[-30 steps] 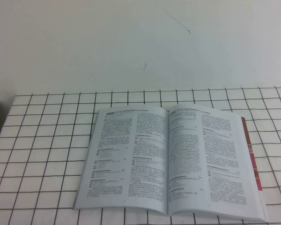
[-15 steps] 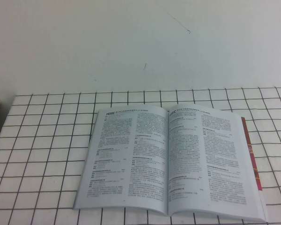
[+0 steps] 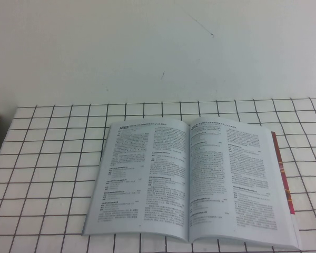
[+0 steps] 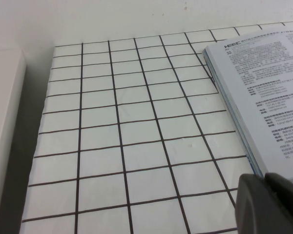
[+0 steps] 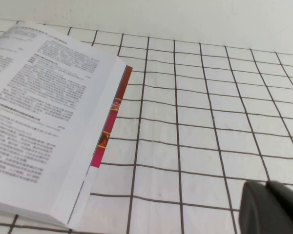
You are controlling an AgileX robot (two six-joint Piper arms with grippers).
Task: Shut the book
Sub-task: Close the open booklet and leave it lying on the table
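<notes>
Left gripper, above the gridded cloth: a matt, dark grey moulded body with rounded corners (a shallow crease divides its top into two lobes). Right gripper, likewise above the cloth: the same dark grey, smooth-edged casing, with a similar notch on top.

Bright, even, diffuse light fills every view, with a cool cast from the high camera. The open book throws only a faint, soft shadow on the gridded desk, and a darker shadow runs along the desk's left edge. Seen from above, the print blurs. The left gripper, beside the book's edge, and the right gripper, over bare desk, are dark, out-of-focus shapes close to their lenses.
</notes>
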